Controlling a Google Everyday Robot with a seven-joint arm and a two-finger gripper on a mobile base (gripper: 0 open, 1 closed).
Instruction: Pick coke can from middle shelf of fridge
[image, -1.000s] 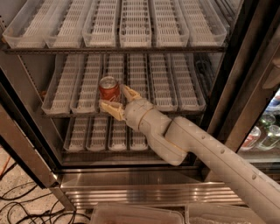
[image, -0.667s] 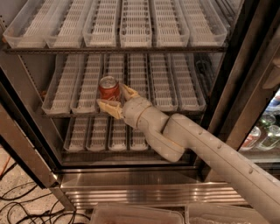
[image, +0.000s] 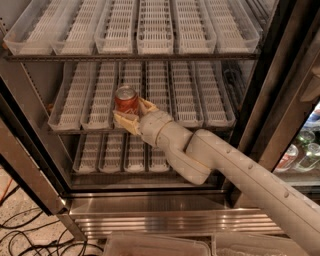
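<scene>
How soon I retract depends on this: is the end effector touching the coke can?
Cannot tell. The camera view shows the end effector overlapping the lower edge of the coke can; neither contact nor gap shows plainly.

matt beige plastic hand (image: 131, 112) closing at the glossy metal coke can (image: 126, 99); beneath the hand, the middle shelf (image: 200, 95) of white slotted plastic; lower, the fridge (image: 150, 216) in shiny ribbed steel.

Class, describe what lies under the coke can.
A white slotted tray on the middle shelf lies under the coke can. The hand, at the can's front, hides its base.
</scene>
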